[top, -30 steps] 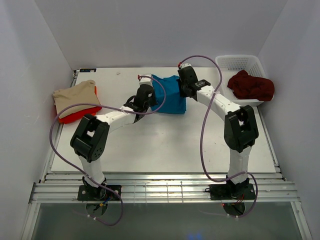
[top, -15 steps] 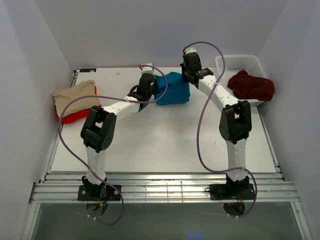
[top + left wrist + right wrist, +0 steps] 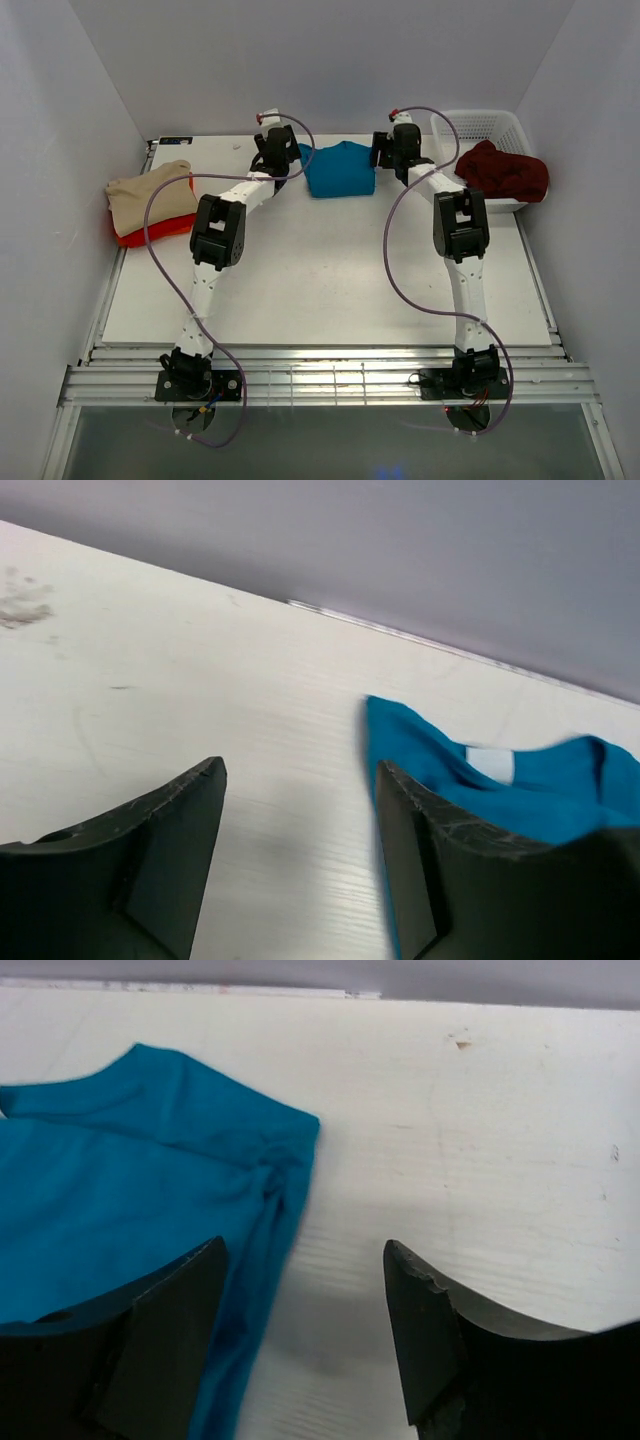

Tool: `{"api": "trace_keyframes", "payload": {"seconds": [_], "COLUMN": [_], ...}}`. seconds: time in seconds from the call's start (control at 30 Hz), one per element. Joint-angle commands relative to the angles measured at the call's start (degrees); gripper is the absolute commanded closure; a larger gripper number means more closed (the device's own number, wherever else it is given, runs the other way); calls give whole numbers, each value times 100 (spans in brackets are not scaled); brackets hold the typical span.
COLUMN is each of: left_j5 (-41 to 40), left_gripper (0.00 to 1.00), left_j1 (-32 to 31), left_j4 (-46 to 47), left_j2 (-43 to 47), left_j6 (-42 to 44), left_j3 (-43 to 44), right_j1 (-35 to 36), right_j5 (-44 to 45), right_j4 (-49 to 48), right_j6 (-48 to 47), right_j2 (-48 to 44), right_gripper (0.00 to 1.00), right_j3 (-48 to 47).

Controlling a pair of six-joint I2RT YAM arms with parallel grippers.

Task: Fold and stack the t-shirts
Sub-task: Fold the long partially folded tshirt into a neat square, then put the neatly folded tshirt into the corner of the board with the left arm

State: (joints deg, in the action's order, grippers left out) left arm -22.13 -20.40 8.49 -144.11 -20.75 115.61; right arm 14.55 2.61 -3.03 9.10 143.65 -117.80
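Teal blue t-shirt (image 3: 338, 168): far middle of the table (image 3: 320, 290), well apart from the other shirts. Lies spread in a rough rectangle, collar toward the back wall. Sits between the two arms, both stretched far out across the table.

Left gripper (image 3: 300, 810): released, jaws parted wide, nothing held. Bare white table between the fingers. Just beside the shirt's left edge. In the left wrist view, the finger on the right side (image 3: 420, 880) overlaps the teal hem; cannot tell whether touching. Collar opening with a pale label visible past that finger.

Right gripper (image 3: 305, 1300): likewise released, jaws apart, nothing gripped. At the shirt's right edge. In the right wrist view, one finger (image 3: 150, 1350) over teal cloth, the other over bare table, shadow between them. Cloth bunched in small creases at the far right corner.

Beige t-shirt (image 3: 150, 192): folded, at the left edge of the table. Rests on top of the bright red t-shirt (image 3: 155, 232), red showing along the near side.

Dark maroon t-shirt (image 3: 503, 170): crumpled, not folded. Lies in the white lattice basket (image 3: 480, 124) at the far right corner, spilling over the near rim.
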Motion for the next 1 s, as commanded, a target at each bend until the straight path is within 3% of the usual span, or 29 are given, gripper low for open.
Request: {"api": "trace_keyframes", "payload": {"seconds": [0.0, 0.2, 0.47, 0.53, 0.57, 0.67, 0.97], "left_j5": [-415, 715, 2518, 2783, 2836, 2907, 2784], "left_gripper": [27, 27, 24, 24, 24, 23, 22], "left_j1": [28, 28, 28, 28, 28, 28, 28], "left_j4": [-31, -14, 152, 144, 135, 144, 434], "left_j2": [639, 981, 1087, 982, 973, 1113, 2132], "left_j6": [159, -279, -1071, -1150, -1176, -1282, -931], "left_j3": [-3, -504, -1049, -1006, -1023, -1294, -2534], "right_j1": [-119, -110, -92, -84, -66, 4, 119], "right_j5": [-700, -1052, -1587, -1955, -2114, -2625, -3039], "right_j4": [-1584, -893, -1341, -1097, -956, -210, -217], "right_j6": [-49, -128, 311, 469, 522, 715, 1173], "right_j2": [-1048, -1542, -1947, -1719, -1605, -964, -31], "right_gripper": [29, 29, 34, 55, 74, 92, 92], "right_j3": [920, 1092, 2024, 1693, 1516, 631, 346]}}
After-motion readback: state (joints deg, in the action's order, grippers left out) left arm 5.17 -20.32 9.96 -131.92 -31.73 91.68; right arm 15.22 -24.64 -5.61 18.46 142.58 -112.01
